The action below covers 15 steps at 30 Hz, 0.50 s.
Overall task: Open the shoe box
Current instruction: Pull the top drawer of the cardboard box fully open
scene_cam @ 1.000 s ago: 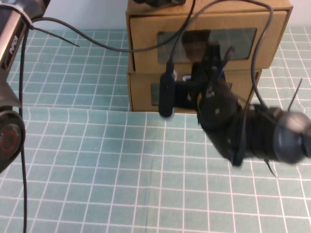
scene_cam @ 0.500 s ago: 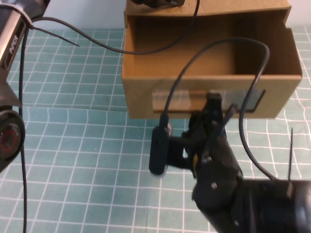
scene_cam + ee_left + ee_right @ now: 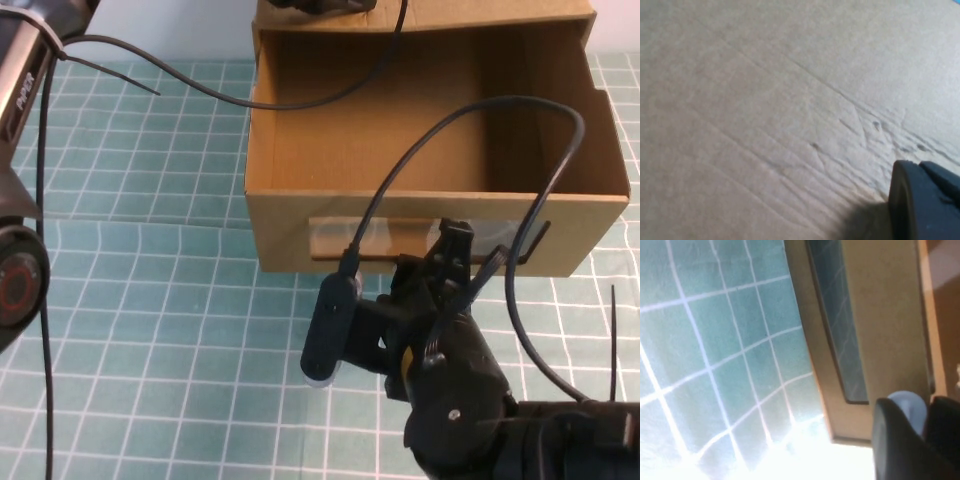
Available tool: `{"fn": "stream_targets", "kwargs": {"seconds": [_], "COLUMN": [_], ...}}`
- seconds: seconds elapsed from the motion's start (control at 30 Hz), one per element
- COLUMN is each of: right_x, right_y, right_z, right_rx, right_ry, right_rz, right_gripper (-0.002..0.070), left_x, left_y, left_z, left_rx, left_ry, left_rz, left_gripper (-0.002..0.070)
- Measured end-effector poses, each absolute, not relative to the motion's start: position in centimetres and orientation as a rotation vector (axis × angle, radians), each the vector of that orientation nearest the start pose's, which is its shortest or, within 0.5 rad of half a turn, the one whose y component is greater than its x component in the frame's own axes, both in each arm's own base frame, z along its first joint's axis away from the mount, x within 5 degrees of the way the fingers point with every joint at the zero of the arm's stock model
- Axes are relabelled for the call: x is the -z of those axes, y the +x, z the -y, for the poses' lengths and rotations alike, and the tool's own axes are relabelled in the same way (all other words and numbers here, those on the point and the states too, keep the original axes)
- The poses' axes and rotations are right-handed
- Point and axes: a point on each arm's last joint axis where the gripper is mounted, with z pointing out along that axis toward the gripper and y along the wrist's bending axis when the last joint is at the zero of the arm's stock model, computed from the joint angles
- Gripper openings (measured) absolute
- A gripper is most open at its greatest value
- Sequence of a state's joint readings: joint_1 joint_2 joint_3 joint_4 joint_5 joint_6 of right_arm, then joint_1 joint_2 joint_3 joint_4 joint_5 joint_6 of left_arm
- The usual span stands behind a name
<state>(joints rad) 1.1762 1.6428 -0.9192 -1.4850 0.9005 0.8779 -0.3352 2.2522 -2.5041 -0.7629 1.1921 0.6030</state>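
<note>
**Shoe box with its drawer out, front panel gripped by the right gripper**
The shoe box (image 3: 420, 130) is seen at upper centre of the high view, on the green grid mat (image 3: 150, 330), with its drawer (image 3: 380, 150) extended toward the lower edge. At lower centre, the right gripper (image 3: 455, 242) is clenched on the drawer's front panel (image 3: 285, 235), by the window (image 3: 400, 235). The left gripper (image 3: 318, 5) is placed against the box top at the upper edge; its state cannot be told.

Table's covered in a teal mat (image 3: 150, 330) with a white grid on it. The only thing sitting straight on it is a cardboard box (image 3: 280, 230), far side, right of centre, drawer sticking out toward the near edge.
</note>
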Motion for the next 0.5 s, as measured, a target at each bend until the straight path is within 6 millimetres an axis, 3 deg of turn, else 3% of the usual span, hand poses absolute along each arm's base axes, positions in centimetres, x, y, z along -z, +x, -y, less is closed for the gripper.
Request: {"fn": "stream_targets", "kwargs": {"seconds": [0.17, 0.3, 0.5], "right_x": [-24.7, -27.3, -33.6], "right_y": [18.3, 17.2, 14.6], "right_z": [-26.6, -27.0, -25.9], "right_rx": [0.487, 0.270, -0.055], "right_ry": [-1.156, -1.179, -1.244], "right_rz": [-1.786, -1.847, -1.834], "right_gripper": [0.0263, 0.0379, 0.0414], "left_x": [-37.9, -39.0, -42.3], "left_y": [44.8, 45.0, 43.9], "left_z": [20.7, 19.7, 17.3], "left_rx": [0.867, 0.844, 0.708], "left_ry": [0.905, 0.876, 0.818], "left_rz": [-2.008, -2.003, -2.009], "left_gripper": [-0.0005, -0.0005, -0.0005]}}
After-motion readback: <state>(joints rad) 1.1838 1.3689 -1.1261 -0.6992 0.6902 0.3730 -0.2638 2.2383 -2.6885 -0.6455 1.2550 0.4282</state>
